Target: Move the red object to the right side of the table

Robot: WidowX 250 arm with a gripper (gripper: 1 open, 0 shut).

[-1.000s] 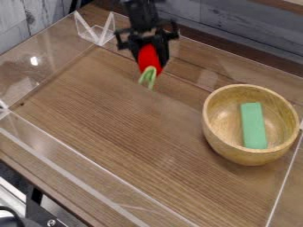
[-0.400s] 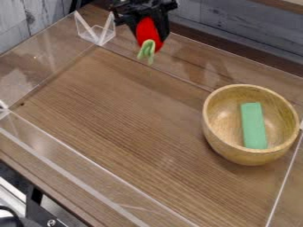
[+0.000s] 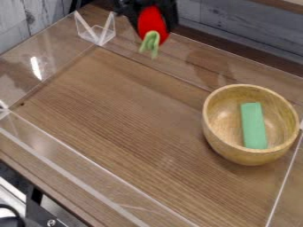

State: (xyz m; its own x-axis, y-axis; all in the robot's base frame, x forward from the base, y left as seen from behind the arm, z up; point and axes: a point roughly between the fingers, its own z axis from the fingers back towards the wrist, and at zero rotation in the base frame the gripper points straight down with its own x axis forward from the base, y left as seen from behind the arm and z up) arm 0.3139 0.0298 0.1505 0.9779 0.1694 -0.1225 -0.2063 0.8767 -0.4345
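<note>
1. Since a second ago the end effector (image 3: 151,18) has climbed toward the top edge of the view, taking the red object (image 3: 151,24) with it; the toy now hangs clear of the table (image 3: 119,124), up by the far wall.
2. The end effector seems to be holding the red object, green leafy end dangling below; its fingers are in view on both sides of the object, though the arm above them is cut off by the frame.
3. To do this step well, I would carry the toy high enough to pass over things, then swing it toward the wooden bowl (image 3: 251,124) side before lowering.
4. The bowl, with a green block (image 3: 251,125) inside, fills much of that side; the toy should land on bare wood beside it, short of the acrylic wall (image 3: 279,197).
</note>
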